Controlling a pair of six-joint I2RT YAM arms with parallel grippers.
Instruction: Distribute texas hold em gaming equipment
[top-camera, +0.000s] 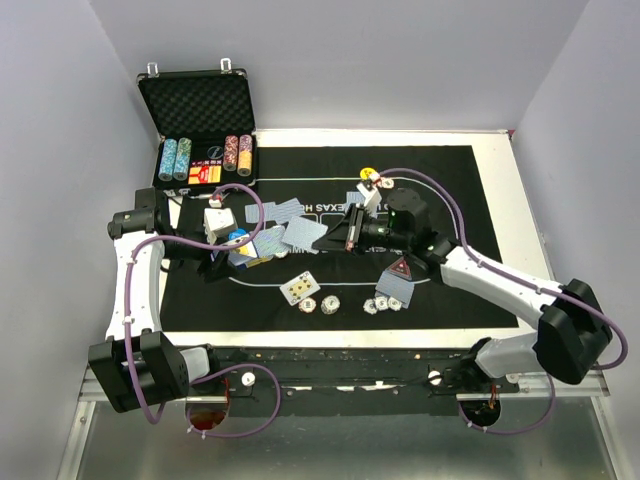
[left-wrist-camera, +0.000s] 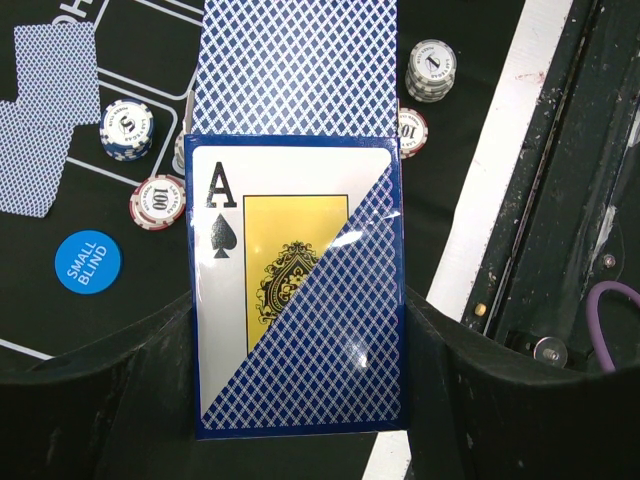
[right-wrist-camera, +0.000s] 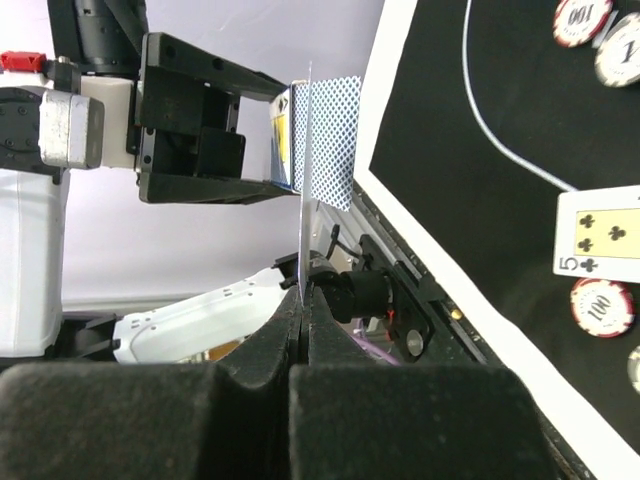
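Pinched edge-on between the pressed-together fingers of my right hand stands a single thin blue-backed playing card, gripped by its lower edge only and held above the black printed felt mat. Beyond it, my left hand clamps the blue cardboard deck box with the ace of spades on its face. More blue-backed cards poke from the box's open top. From above, the two hands look well apart, so I judge the card free of the box. To deal it well I'd hold the pinch firm and roll the wrist until the card lies flat. Then I'd lower it onto bare mat before letting go, steering off the face-up five of clubs and the red-and-white round poker chips beside it.
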